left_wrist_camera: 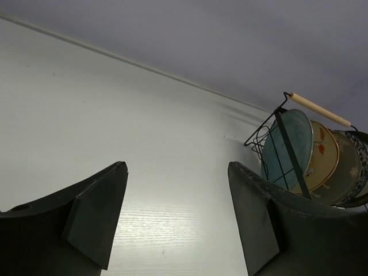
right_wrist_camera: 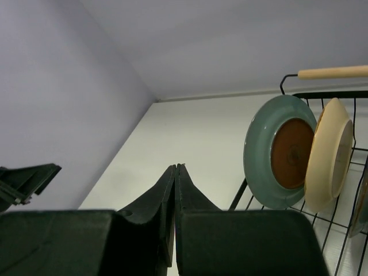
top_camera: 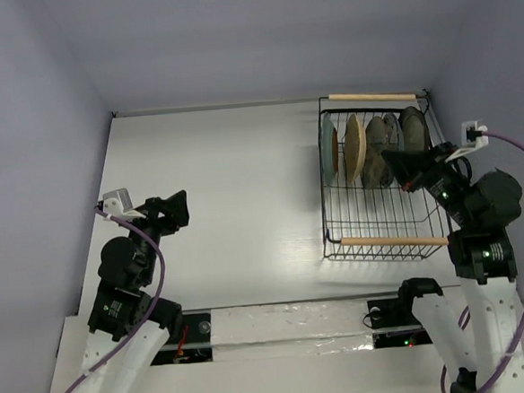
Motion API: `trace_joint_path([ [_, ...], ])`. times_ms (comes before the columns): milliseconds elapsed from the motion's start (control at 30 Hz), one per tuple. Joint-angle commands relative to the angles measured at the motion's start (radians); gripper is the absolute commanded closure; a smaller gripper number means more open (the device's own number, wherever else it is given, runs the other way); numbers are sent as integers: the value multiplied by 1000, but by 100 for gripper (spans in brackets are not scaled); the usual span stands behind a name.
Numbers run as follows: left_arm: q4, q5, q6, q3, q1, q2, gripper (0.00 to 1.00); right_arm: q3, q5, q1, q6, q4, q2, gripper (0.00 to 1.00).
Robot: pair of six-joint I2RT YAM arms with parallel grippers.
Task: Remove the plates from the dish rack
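The dish rack (top_camera: 381, 224) is a black wire basket at the right of the table, with plates standing on edge at its far end. From the left stand a teal plate (top_camera: 330, 147), a tan plate (top_camera: 356, 147) and a grey plate (top_camera: 377, 143), with more behind them to the right. My right gripper (top_camera: 390, 161) hovers over the rack just in front of the grey plate, shut and empty (right_wrist_camera: 175, 168). To its left are the teal plate's back (right_wrist_camera: 280, 152) and the tan plate (right_wrist_camera: 329, 155). My left gripper (top_camera: 180, 209) is open and empty over bare table (left_wrist_camera: 176, 167), far left of the rack.
The rack has a wooden rod handle at its far end (top_camera: 372, 97) and another at its near end (top_camera: 393, 240). Lilac walls close the table at the back and on both sides. In the left wrist view the rack (left_wrist_camera: 287, 149) stands far right by the back wall.
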Motion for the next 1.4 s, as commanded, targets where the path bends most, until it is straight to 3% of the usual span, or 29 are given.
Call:
trace_joint_path([
  [0,21,6,17,33,-3,-12,32,69,51,47,-23,34,94,97],
  [67,23,6,16,29,-3,-15,33,95,131,113,-68,-1,138,97],
  [233,29,6,14,26,-3,-15,35,250,510,365,-167,-136,366,93],
  [333,26,6,14,26,-3,-12,37,317,683,424,-215,-197,495,79],
  [367,27,6,14,25,-3,-12,37,357,723,437,-224,-206,523,60],
  [467,29,6,11,22,-3,-13,43,414,840,457,-261,-240,621,33],
  [667,29,6,6,20,-3,-13,60,561,930,475,-310,-295,773,25],
  [767,26,6,5,20,-3,-10,78,624,973,500,-339,-322,859,13],
  [867,17,6,6,26,-3,-9,100,667,980,500,-350,-334,937,13],
  [1033,17,6,6,26,-3,-16,100,720,986,500,-361,-344,1045,18],
  [1133,18,6,8,25,-3,-20,94,736,999,500,-356,-346,1106,20],
  [1233,26,6,9,23,-3,-26,88,732,1004,500,-346,-343,1139,26],
  [1367,27,6,11,20,-3,-35,80,697,1018,500,-327,-314,1128,41],
])
